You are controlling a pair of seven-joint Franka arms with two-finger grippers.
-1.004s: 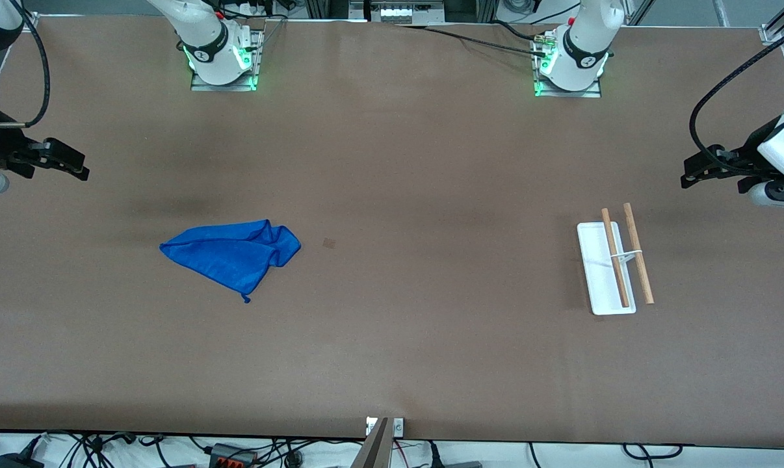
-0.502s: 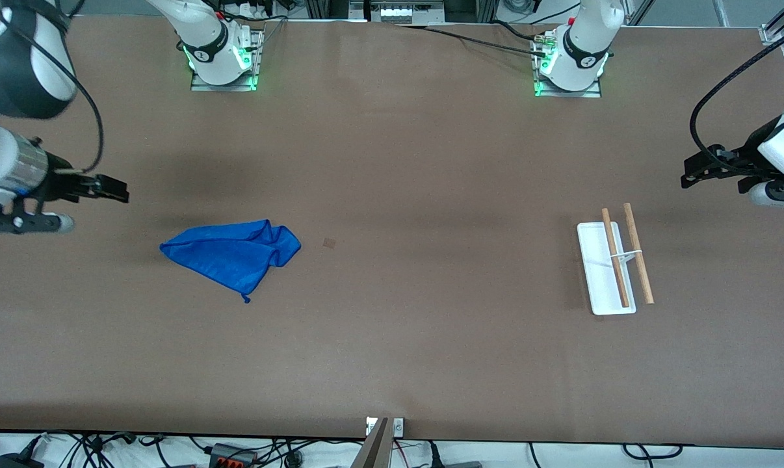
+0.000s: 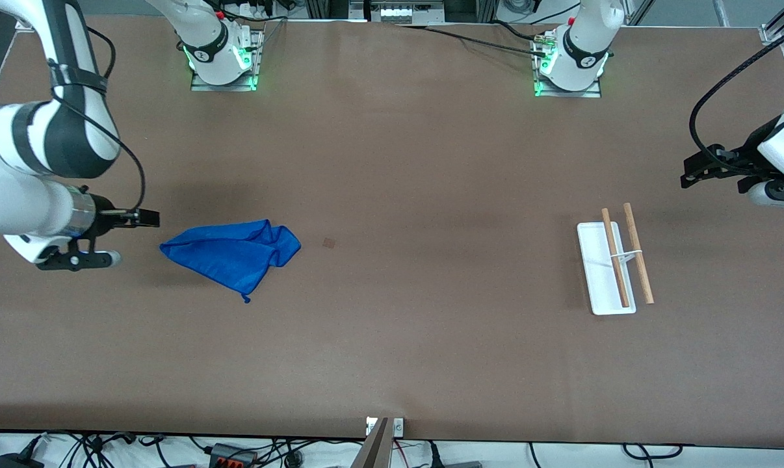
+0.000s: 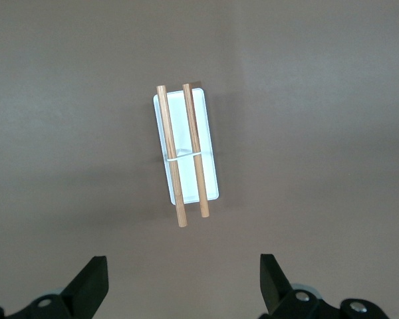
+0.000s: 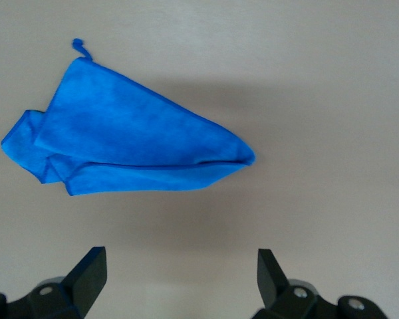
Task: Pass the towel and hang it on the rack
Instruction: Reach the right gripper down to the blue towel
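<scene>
The blue towel [image 3: 233, 255] lies crumpled and folded on the brown table toward the right arm's end; it also shows in the right wrist view [image 5: 126, 143]. My right gripper [image 3: 140, 218] is open and empty, over bare table just beside the towel's pointed end, apart from it; its own view shows it too [image 5: 179, 266]. The rack [image 3: 595, 263], a white base with two wooden rods [image 3: 638, 253], stands toward the left arm's end and shows in the left wrist view [image 4: 211, 174]. My left gripper [image 3: 694, 172] [image 4: 183, 272] waits open and empty beside the rack.
A small dark mark [image 3: 329, 243] is on the table between towel and rack. A metal bracket [image 3: 384, 427] sits at the table's edge nearest the front camera, with cables below it. The arm bases [image 3: 223, 55] stand along the farthest edge.
My right arm has swung in from the table's end and brought its gripper close to the towel. The towel, the rack and the left arm have not moved.
</scene>
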